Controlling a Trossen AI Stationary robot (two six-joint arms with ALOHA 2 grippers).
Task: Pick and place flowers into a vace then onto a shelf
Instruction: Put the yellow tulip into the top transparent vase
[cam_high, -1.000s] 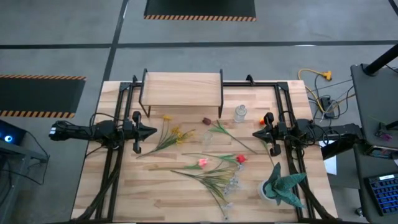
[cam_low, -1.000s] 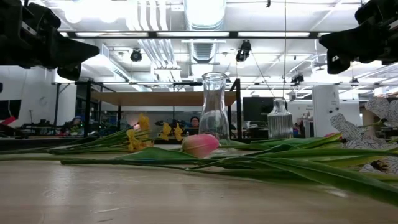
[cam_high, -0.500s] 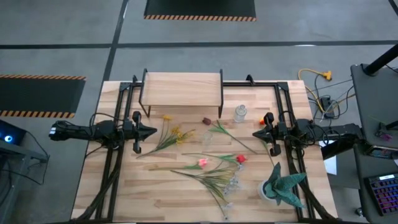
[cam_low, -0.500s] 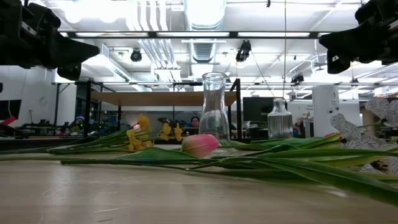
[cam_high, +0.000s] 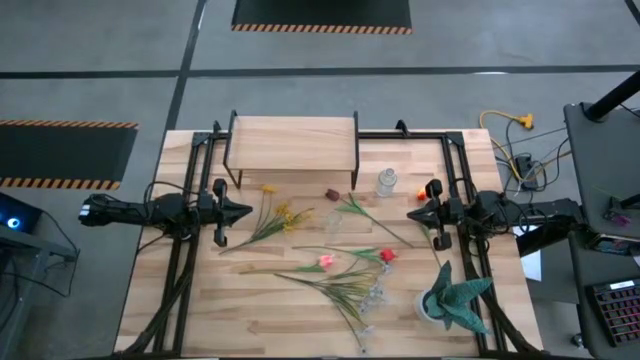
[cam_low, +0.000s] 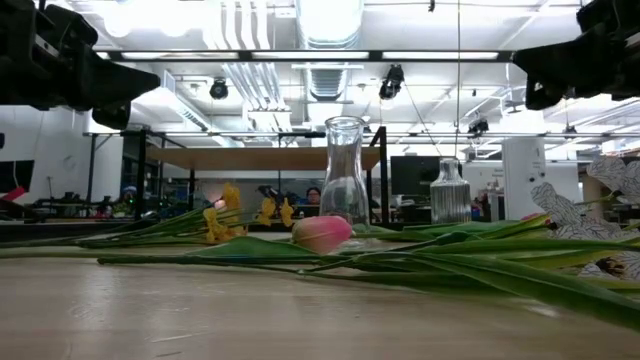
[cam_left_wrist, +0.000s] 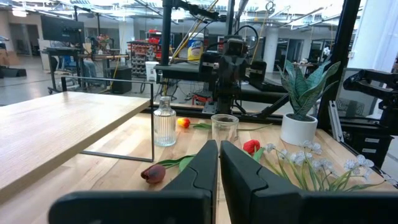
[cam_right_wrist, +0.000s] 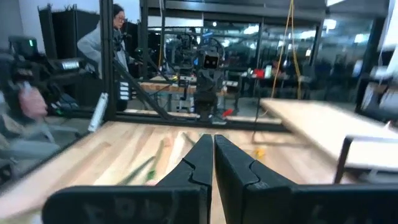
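At the table's left edge, the left gripper (cam_high: 243, 211) hangs above the wood with its jaws pressed together, holding nothing. Just beside its tip lies the yellow flower (cam_high: 281, 213), stem running down-left. The shelf (cam_high: 292, 139) stands at the back edge, top bare, black legs thin.

Mid-table: the flowers (cam_high: 340, 270) lie scattered flat, none yet in a vase. A dark maroon bud (cam_high: 332, 194) lies near the shelf's front leg; the pink blossom (cam_high: 325, 261) and red blossom (cam_high: 387, 256) rest lower down among crossing stems. A clear glass vase (cam_high: 334, 224) stands upright amid them; a ribbed glass bottle (cam_high: 386, 182) stands nearer the back.

Judgement: stems look light, thin and springy; blossoms soft. Best hold is mid-stem, clear of the heads. Overlapping stems may drag neighbours along. The vase is likely slick, breakable and narrow-necked.

Right side: the right gripper (cam_high: 412, 215) hovers with jaws closed and empty, near the bottle. A potted plant (cam_high: 452, 297) sits at the front right corner.

Room: open wood front-left; the shelf legs and both glass pieces crowd the centre-back.
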